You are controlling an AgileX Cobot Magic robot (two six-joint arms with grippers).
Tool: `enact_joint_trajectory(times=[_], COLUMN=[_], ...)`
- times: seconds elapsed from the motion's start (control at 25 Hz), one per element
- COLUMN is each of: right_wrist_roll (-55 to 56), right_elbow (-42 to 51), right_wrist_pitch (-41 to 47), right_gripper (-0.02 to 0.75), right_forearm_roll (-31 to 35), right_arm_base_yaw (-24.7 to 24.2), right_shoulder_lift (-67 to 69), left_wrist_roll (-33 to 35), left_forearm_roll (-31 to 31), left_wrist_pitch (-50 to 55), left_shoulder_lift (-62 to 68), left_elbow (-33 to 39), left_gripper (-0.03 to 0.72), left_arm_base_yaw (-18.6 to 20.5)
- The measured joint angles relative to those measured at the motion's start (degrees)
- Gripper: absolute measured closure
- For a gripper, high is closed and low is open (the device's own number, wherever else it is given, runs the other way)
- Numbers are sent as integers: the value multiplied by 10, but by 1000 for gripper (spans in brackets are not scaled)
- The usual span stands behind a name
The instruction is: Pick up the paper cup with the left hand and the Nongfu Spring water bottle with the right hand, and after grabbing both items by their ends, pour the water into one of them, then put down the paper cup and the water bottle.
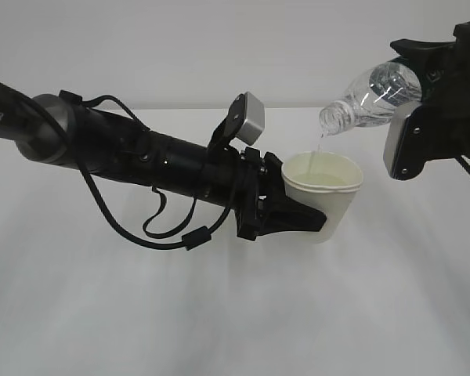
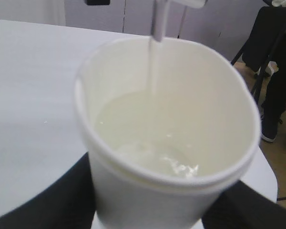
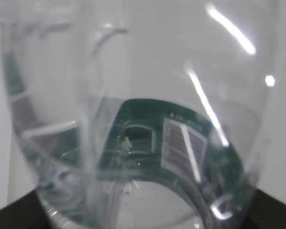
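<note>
I'm looking straight down into the cup (image 2: pixel 181 143), which fills most of the view. Its cream inside holds a shallow pool of water (image 2: pixel 148 148), glinting near the front wall. A thin stream (image 2: pixel 155 62) drops from the top edge into it. Dark gripper fingers (image 2: pixel 52 200) flank the cup's base on both sides. The white table (image 2: pixel 33 95) spreads to the left; far right, a dark chair (image 2: pixel 269 57) stands on the floor.

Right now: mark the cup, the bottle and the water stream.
cup (image 1: pixel 341 211), exterior view, outer wall.
bottle (image 1: pixel 376 94), exterior view, clear tilted body.
water stream (image 2: pixel 155 67), left wrist view, falling column above the pool.
</note>
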Motion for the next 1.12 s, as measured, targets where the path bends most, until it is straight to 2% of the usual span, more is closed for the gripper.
enact_joint_trajectory(times=[1.12], right_wrist_roll=[-5], right_elbow=[0], right_wrist_pitch=[-6], right_gripper=[265], right_forearm_roll=[0], right_arm_base_yaw=[0], right_shoulder_lift=[0], left_wrist_roll=[0], left_forearm_roll=[3], left_wrist_pitch=[0], left_shoulder_lift=[0], left_elbow=[0], left_gripper=[259], left_arm_base_yaw=[0])
